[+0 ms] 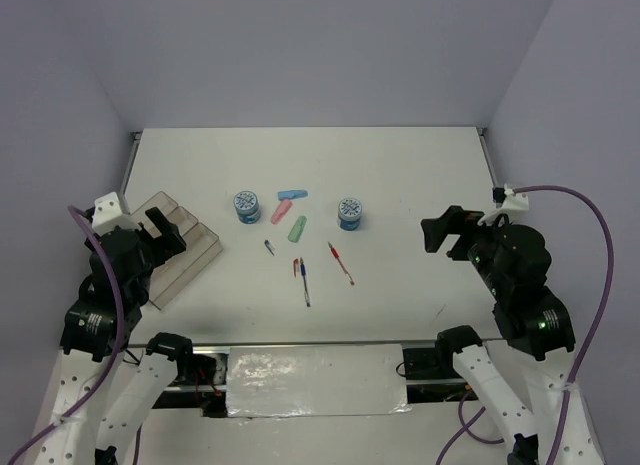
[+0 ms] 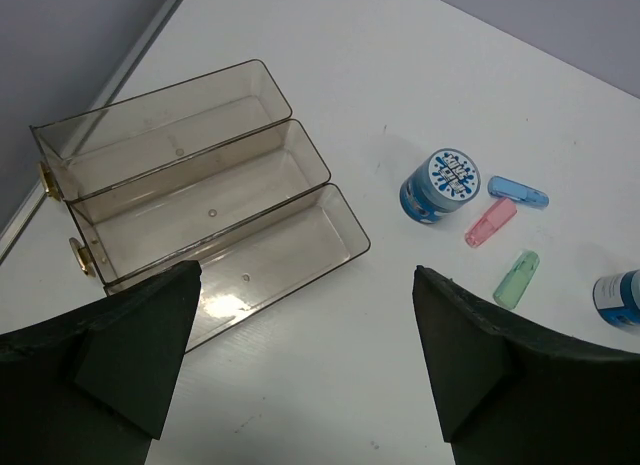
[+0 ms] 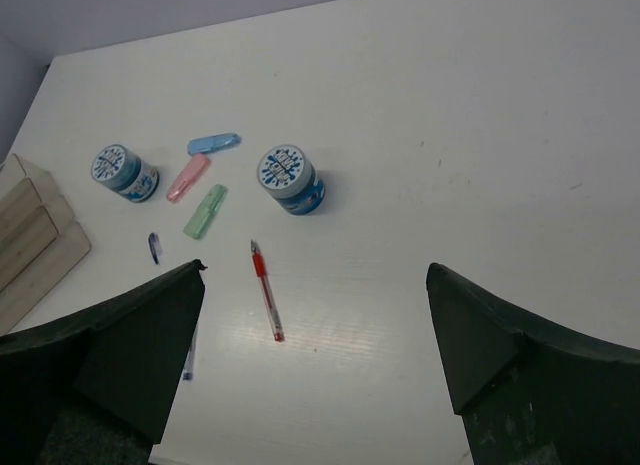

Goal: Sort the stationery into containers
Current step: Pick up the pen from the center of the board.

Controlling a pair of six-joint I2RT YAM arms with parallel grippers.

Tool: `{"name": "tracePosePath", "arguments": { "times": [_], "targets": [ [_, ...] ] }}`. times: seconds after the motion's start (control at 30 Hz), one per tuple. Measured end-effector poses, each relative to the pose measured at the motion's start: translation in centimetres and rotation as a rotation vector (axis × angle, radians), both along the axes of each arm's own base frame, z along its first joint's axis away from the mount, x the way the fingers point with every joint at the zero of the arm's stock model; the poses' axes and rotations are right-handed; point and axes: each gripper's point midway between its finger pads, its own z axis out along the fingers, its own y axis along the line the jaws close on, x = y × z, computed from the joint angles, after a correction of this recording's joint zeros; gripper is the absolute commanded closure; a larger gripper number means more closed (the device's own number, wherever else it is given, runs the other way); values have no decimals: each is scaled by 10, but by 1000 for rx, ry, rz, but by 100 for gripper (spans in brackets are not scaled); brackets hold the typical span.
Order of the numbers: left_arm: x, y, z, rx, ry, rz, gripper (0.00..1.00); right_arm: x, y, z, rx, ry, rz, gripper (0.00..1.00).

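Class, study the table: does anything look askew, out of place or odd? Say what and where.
The clear tray sits skewed to the edges of the table at its left side, its visible compartments empty. A small blue piece, perhaps a pen cap, lies alone left of the red pen. Nothing is spilled or visibly broken.

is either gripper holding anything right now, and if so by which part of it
Nothing is held: the left gripper and the right gripper are both open and empty.
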Motion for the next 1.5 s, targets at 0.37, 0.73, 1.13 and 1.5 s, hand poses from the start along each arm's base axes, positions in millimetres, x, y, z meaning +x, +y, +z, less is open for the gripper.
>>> {"name": "tracePosePath", "arguments": {
  "times": [0.37,0.73,1.13,1.5],
  "targets": [
    [5,-1,-5,5,29,-1,1,3,61,7,88,-44,318,0],
    [10,-4,-12,8,61,-11,1,73,169,-173,-283,543,407,2],
    [13,-9,-13,1,67,-35,1,71,170,-255,-466,716,401,27],
    [14,-10,-12,-3,62,-43,1,62,181,-299,-531,801,466,46]
  ]
}}
